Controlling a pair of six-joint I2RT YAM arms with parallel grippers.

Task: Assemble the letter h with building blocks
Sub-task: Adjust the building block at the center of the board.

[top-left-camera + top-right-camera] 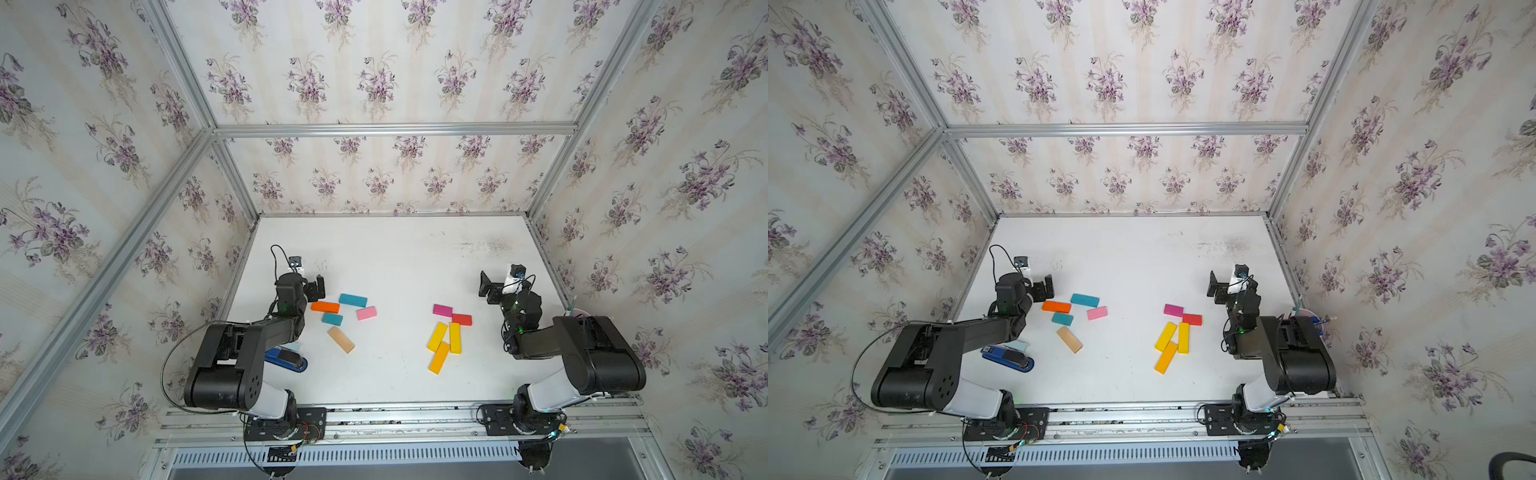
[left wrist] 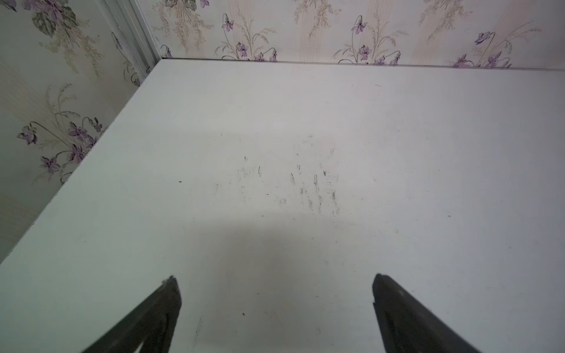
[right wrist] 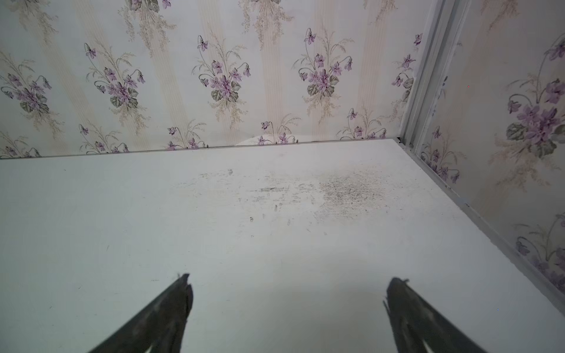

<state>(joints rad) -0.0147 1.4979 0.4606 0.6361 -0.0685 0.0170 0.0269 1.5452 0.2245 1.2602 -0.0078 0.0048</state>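
The building blocks lie flat on the white table (image 1: pixel 395 257) in two loose groups. On the left are a long teal bar (image 1: pixel 353 300), an orange one (image 1: pixel 325 307), a short teal one (image 1: pixel 332 319), a pink one (image 1: pixel 366 313) and a tan one (image 1: pixel 340 339). On the right are magenta (image 1: pixel 442 310), red (image 1: pixel 461 319) and three yellow bars (image 1: pixel 455 338). My left gripper (image 1: pixel 316 286) (image 2: pixel 275 278) stands open and empty just behind the orange bar. My right gripper (image 1: pixel 486 286) (image 3: pixel 290 278) stands open and empty, behind and to the right of the red bar.
A blue stapler-like object (image 1: pixel 286 359) lies by the left arm's elbow, near the front left. A small pinkish cup (image 1: pixel 1308 316) stands at the right wall behind the right arm. Flowered walls close in the table at the back and both sides.
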